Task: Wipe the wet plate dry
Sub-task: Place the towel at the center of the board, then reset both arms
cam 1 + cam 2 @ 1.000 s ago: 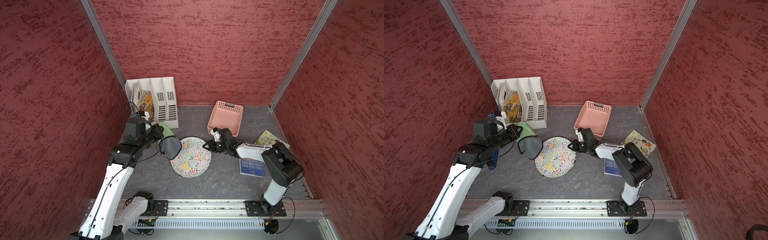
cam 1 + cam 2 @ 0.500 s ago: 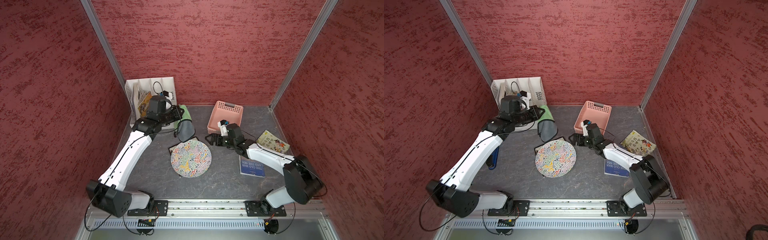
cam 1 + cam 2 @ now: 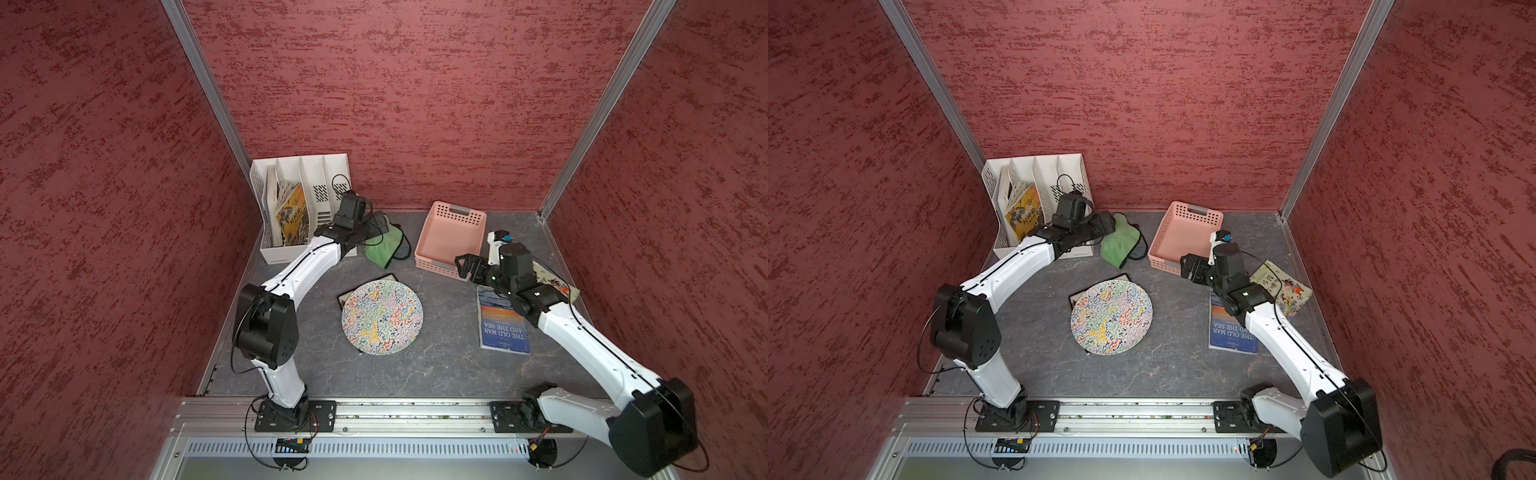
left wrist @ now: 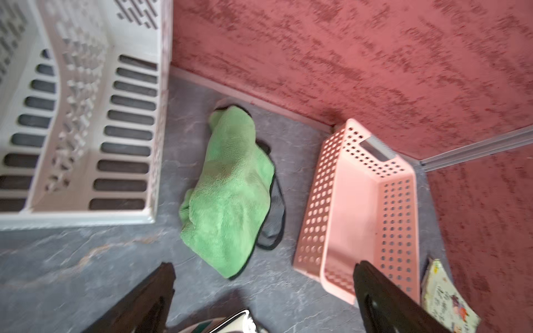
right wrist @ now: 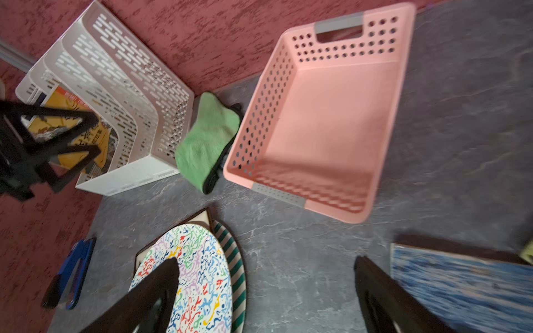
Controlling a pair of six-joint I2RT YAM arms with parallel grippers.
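The plate [image 3: 381,318] [image 3: 1111,318], round with a multicoloured squiggle pattern, lies flat mid-table; the right wrist view shows it [image 5: 199,259] too. A green cloth [image 3: 384,249] [image 3: 1120,245] [image 4: 230,196] lies crumpled on the table at the back, between the file holder and the basket. My left gripper [image 3: 376,224] [image 4: 264,266] hovers just short of the cloth, open and empty. To the right of the plate and apart from it, my right gripper [image 3: 467,266] [image 5: 266,261] is open with nothing between its fingers.
A white file holder [image 3: 303,208] with magazines stands back left, a pink basket [image 3: 451,241] back centre. A blue book [image 3: 503,328] and an illustrated booklet [image 3: 1281,286] lie under the right arm. A dark flat board [image 3: 365,286] sticks out from under the plate.
The left arm carried the cloth from the plate's left side to the back and let go; it now lies on the table. The right gripper opened and drew back from the plate.
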